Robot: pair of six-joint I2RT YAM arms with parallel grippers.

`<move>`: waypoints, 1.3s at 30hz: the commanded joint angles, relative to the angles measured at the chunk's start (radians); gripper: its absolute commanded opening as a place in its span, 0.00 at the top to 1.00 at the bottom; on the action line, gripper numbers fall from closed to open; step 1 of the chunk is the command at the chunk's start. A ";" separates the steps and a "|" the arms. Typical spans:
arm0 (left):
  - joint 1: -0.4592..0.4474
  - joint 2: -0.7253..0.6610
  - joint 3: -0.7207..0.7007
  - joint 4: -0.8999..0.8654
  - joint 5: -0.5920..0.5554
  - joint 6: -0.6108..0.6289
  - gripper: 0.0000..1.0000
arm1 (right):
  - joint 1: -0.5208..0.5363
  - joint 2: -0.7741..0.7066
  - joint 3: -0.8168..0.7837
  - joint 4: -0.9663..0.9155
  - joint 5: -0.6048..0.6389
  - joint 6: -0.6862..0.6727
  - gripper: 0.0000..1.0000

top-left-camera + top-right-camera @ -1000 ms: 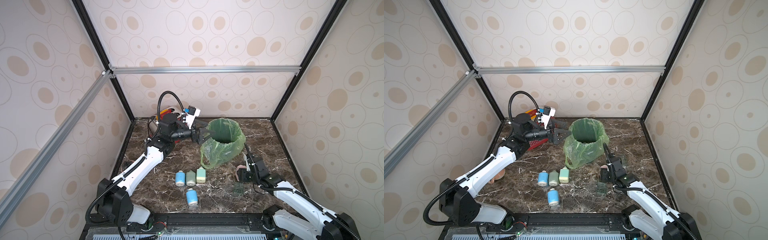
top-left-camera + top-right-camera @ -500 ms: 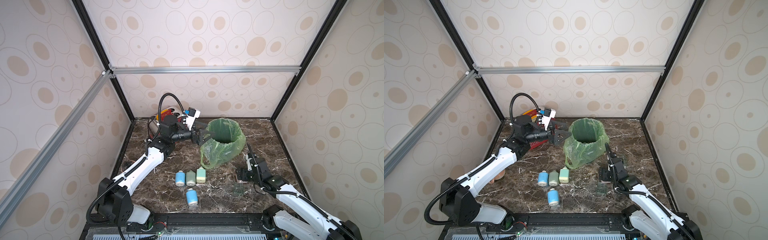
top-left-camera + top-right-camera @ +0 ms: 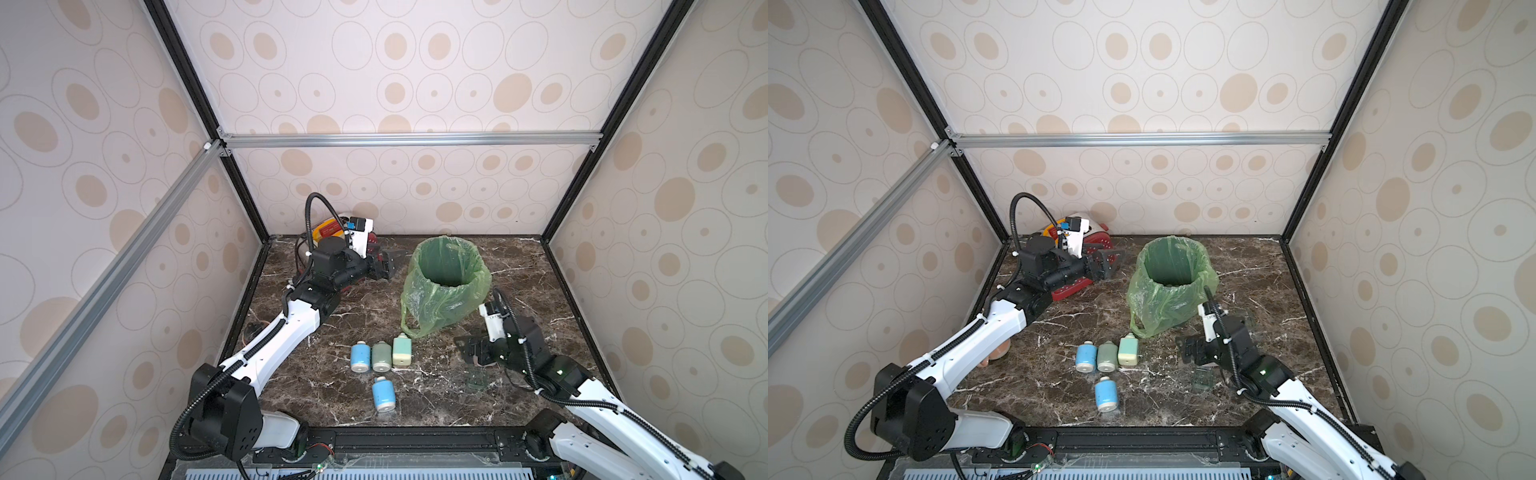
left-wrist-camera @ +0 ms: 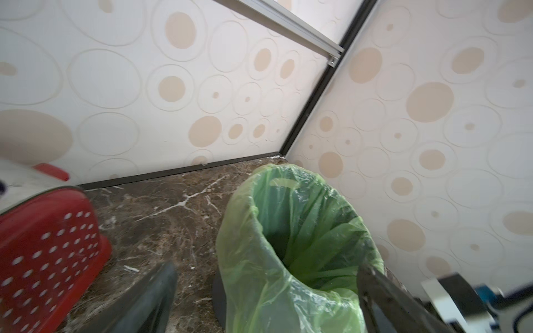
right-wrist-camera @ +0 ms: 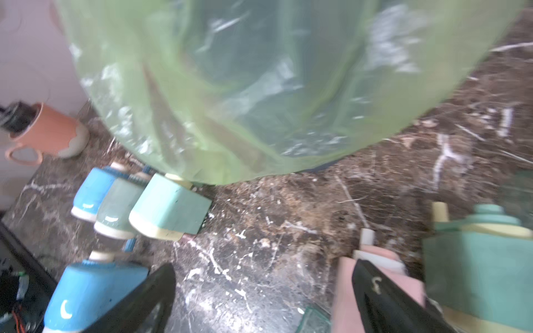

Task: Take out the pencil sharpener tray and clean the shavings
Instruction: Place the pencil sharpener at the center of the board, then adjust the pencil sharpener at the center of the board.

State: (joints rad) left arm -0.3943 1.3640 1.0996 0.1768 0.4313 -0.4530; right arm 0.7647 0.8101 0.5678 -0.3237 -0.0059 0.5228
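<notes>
Tray [image 3: 476, 380] lies free just beside the spread right pincer [image 3: 468, 352].

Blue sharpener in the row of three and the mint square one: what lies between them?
A grey-green sharpener, close beside the blue sharpener and the mint one; both top views show it.

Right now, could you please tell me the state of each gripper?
Left gripper: open, holding nothing.
Right gripper: open, holding nothing.
</notes>
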 commanded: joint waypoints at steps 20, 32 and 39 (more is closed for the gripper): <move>0.018 -0.232 -0.116 -0.066 -0.425 -0.049 0.01 | 0.332 0.688 0.349 0.085 0.162 0.042 0.03; 0.018 -0.247 -0.127 -0.059 -0.427 -0.048 0.01 | 0.325 0.806 0.442 0.020 0.108 0.057 0.04; 0.018 -0.248 -0.133 -0.051 -0.427 -0.047 0.01 | 0.318 0.826 0.456 0.003 0.138 0.068 0.15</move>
State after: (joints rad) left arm -0.3813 1.1400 0.9653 0.1112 0.0177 -0.4835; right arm 1.0927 1.6211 1.0042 -0.2829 0.1066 0.5774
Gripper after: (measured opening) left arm 0.989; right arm 0.864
